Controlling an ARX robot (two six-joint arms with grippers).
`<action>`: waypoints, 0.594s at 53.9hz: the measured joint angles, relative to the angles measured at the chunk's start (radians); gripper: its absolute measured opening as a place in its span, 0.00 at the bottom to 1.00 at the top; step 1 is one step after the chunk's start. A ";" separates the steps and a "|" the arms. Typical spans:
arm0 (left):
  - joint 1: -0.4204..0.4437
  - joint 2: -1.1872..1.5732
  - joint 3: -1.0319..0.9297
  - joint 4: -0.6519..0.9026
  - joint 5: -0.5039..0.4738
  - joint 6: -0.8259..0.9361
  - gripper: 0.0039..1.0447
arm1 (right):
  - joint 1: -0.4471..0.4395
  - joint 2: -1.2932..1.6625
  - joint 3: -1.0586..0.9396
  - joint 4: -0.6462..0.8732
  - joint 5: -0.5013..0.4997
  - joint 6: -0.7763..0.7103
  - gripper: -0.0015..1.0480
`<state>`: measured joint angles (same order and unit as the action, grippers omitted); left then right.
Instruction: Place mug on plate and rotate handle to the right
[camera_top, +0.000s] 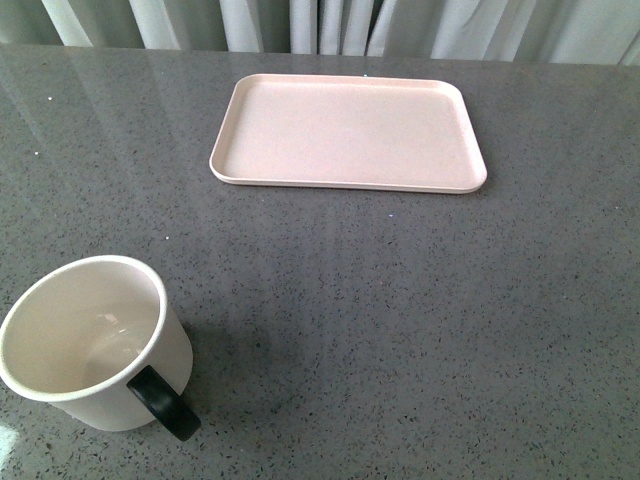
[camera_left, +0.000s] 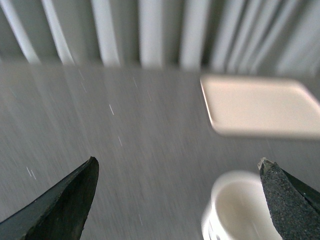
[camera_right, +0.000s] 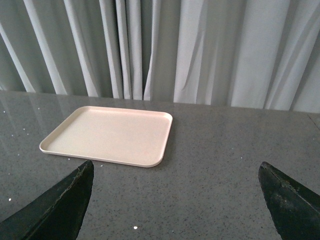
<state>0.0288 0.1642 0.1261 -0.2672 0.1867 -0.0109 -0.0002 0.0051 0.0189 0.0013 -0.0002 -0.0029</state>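
One mug (camera_top: 85, 345) with one handle (camera_top: 165, 405); one plate (camera_top: 348, 130); one desk (camera_top: 400, 320); two hands: left hand (camera_left: 177, 161), right hand (camera_right: 175, 164).

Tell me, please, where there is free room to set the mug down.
The whole plate is bare inside its rim. The tabletop is also bare between the plate and the mug, and to the right of the mug. Only the near left corner is taken, by the mug and its handle.

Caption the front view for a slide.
Upright cream mug near left on grey table; pink plate lies bare farther back.
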 joint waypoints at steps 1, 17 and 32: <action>-0.001 0.058 0.033 -0.061 0.032 -0.003 0.91 | 0.000 0.000 0.000 0.000 -0.001 0.000 0.91; -0.069 0.508 0.169 -0.012 0.010 0.004 0.91 | 0.000 0.000 0.000 0.000 0.000 0.000 0.91; -0.132 0.725 0.245 0.061 -0.017 0.027 0.91 | 0.000 0.000 0.000 0.000 0.000 0.000 0.91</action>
<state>-0.1032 0.8894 0.3706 -0.2062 0.1696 0.0166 -0.0002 0.0051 0.0189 0.0013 -0.0002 -0.0029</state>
